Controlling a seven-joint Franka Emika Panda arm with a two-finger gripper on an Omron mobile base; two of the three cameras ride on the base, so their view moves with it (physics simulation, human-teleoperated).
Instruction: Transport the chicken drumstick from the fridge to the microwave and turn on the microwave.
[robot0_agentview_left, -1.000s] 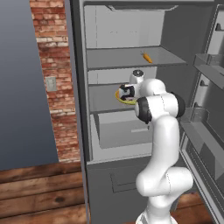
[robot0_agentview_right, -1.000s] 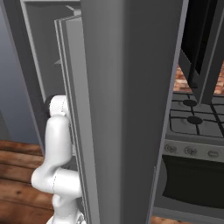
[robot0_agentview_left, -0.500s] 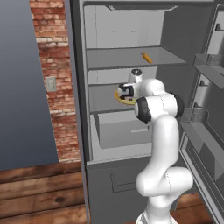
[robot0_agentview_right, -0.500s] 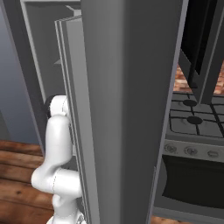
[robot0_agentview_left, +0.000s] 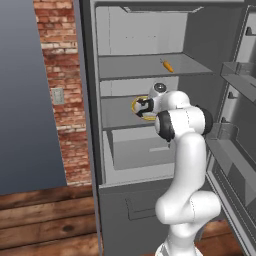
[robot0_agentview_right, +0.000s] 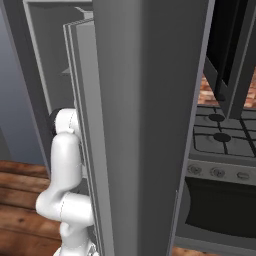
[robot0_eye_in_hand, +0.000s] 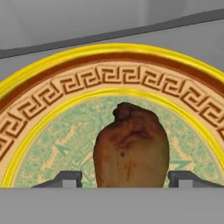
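The chicken drumstick (robot0_eye_in_hand: 131, 146), dark brown and lumpy, lies on a yellow patterned plate (robot0_eye_in_hand: 52, 100) on the fridge's (robot0_agentview_left: 95, 150) middle shelf. My gripper (robot0_eye_in_hand: 127, 178) reaches into the fridge over the plate (robot0_agentview_left: 136, 103), and its fingertips (robot0_eye_in_hand: 70, 178) stand close on both sides of the drumstick, still open around it. In the left base view the gripper (robot0_agentview_left: 142, 106) sits at the plate's near edge, and the hand hides the drumstick there. The dark microwave (robot0_agentview_right: 230, 55) hangs above the stove at the far right of the right base view.
A small orange carrot-like item (robot0_agentview_left: 167, 65) lies on the upper shelf. A pale drawer (robot0_agentview_left: 142, 147) sits below the plate's shelf. The open fridge door (robot0_agentview_left: 235, 125) with its bins stands to the right. A gas stove (robot0_agentview_right: 220, 135) stands beyond the fridge.
The fingers are still open around the drumstick. The wrist and hand have shifted and turned a little, and the base has stayed where it was.
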